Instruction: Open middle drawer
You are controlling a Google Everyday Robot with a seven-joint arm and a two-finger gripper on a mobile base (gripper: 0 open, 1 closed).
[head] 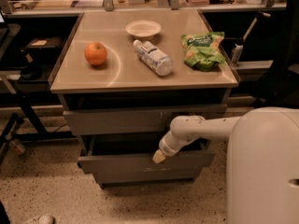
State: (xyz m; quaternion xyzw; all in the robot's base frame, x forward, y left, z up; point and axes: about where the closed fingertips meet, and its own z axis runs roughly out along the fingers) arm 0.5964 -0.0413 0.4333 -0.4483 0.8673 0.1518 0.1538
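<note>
The middle drawer (126, 164) is a plain grey front panel, second of three in the cabinet under the table. It stands pulled out a little past the top drawer (117, 121), with a dark gap above it showing its inside. My gripper (159, 157) is at the end of the white arm (201, 129) that reaches in from the right. It sits at the upper edge of the middle drawer's front, right of centre. The bottom drawer (140, 177) shows as a narrow strip below.
On the tabletop (93, 78) lie an orange (95, 53), a white bowl (143, 29), a plastic bottle (153, 58) on its side and a green chip bag (202, 50). My white base (261, 171) fills the lower right. Dark shelving stands at the left and right.
</note>
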